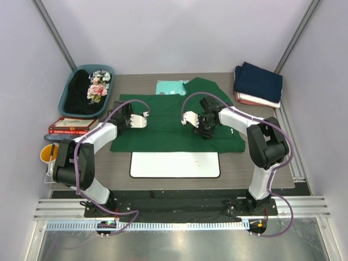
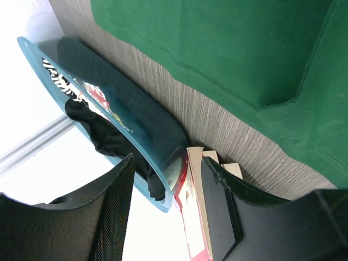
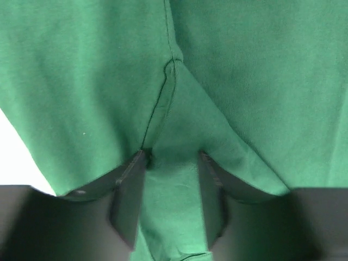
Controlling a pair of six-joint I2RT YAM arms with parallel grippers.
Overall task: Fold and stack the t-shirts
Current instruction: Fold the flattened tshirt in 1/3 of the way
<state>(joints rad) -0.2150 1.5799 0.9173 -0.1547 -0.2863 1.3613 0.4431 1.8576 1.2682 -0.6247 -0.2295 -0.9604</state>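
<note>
Two tools | left tool [image 1: 142,120] apart, empty, over green t-shirt [image 1: 163,136] | right tool [image 3: 171,182] apart, straddling its fold

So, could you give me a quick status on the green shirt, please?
Left fingers open, empty. Right fingers down on green t-shirt, cloth ridge between them, grip unclear. Shirt spread out, unfolded. Whiteboard at its near hem.

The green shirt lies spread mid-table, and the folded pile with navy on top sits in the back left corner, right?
Wrong corner: the top view shows the folded pile in the back right corner. The green shirt does lie spread mid-table.
</note>
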